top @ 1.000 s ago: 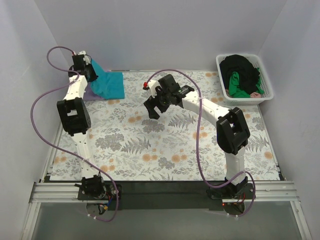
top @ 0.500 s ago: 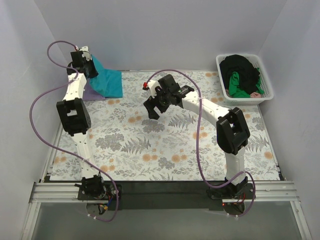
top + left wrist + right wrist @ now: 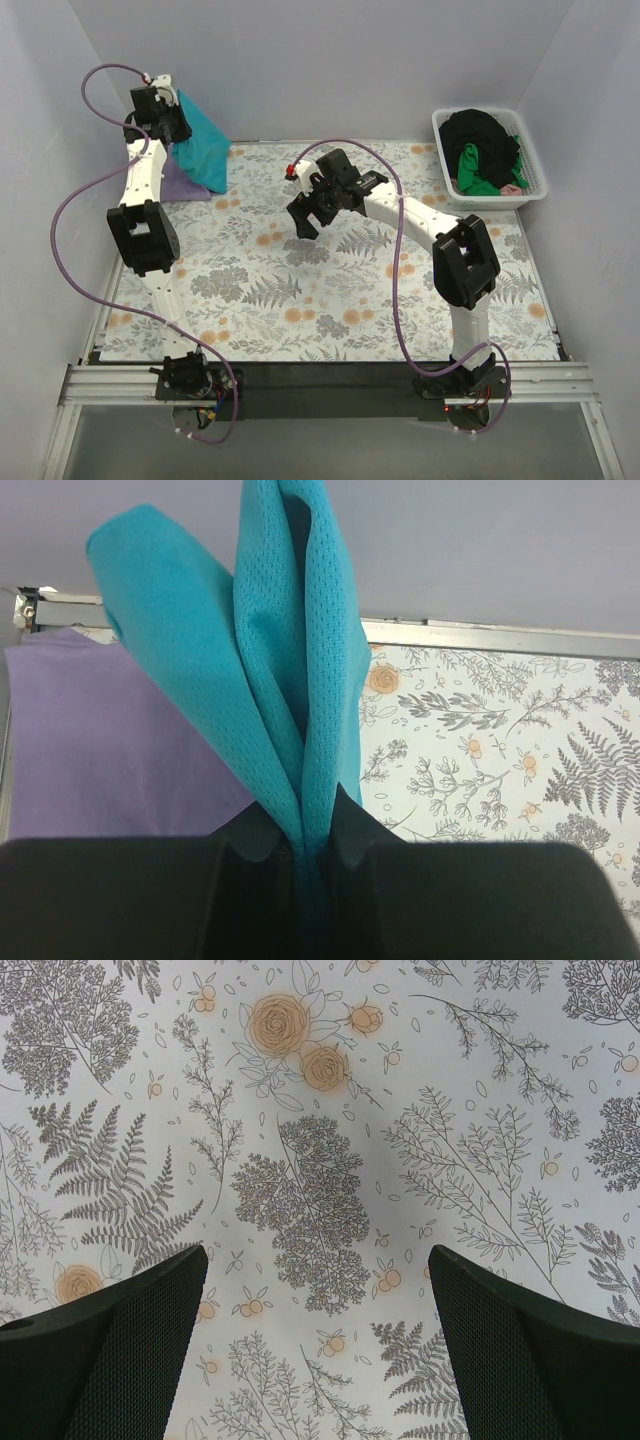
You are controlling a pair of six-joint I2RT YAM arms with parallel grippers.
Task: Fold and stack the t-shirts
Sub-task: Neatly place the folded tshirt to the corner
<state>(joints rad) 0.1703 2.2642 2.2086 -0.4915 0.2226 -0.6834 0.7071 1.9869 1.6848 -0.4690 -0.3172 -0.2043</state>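
Observation:
My left gripper point(image 3: 170, 125) is shut on the folded teal t-shirt point(image 3: 200, 145) and holds it lifted at the far left corner; in the left wrist view the teal t-shirt point(image 3: 290, 650) hangs pinched between my fingers. The lavender t-shirt point(image 3: 178, 182) lies flat under it and also shows in the left wrist view point(image 3: 90, 740). My right gripper point(image 3: 303, 218) is open and empty above the middle of the floral table cloth point(image 3: 330, 290); its fingers point(image 3: 110, 1350) frame bare cloth. Black point(image 3: 485, 135) and green point(image 3: 478, 170) t-shirts lie in the basket.
The white slatted basket point(image 3: 535, 180) stands at the far right corner. Grey walls close in the table on three sides. A metal rail point(image 3: 480, 638) runs along the table's far edge.
My left gripper has lifted the teal t-shirt up, so it hangs more upright over the lavender one. The right arm has not moved.

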